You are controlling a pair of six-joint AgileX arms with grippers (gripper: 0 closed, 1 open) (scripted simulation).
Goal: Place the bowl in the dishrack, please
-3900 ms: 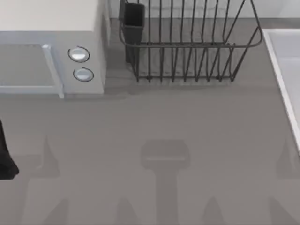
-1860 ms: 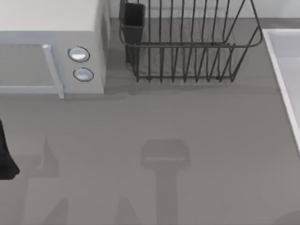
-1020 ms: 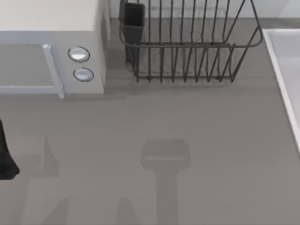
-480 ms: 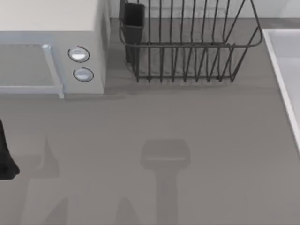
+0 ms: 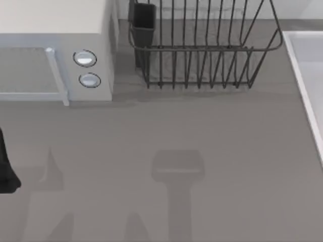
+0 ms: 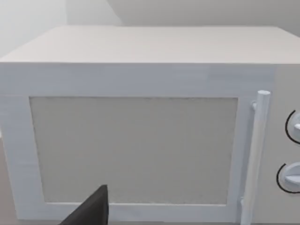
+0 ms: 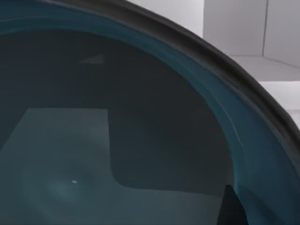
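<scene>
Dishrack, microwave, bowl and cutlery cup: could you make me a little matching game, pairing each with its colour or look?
Things:
1. dishrack
2. microwave
3. bowl
4. cutlery cup

Descriptions:
A. white box with two round knobs
B. teal-blue, seen up close in the right wrist view
C. solid black, at the rack's left corner in the top view
D. dark grey wire with upright tines

Pairs: 1-D, 2-A, 3-B, 4-C
</scene>
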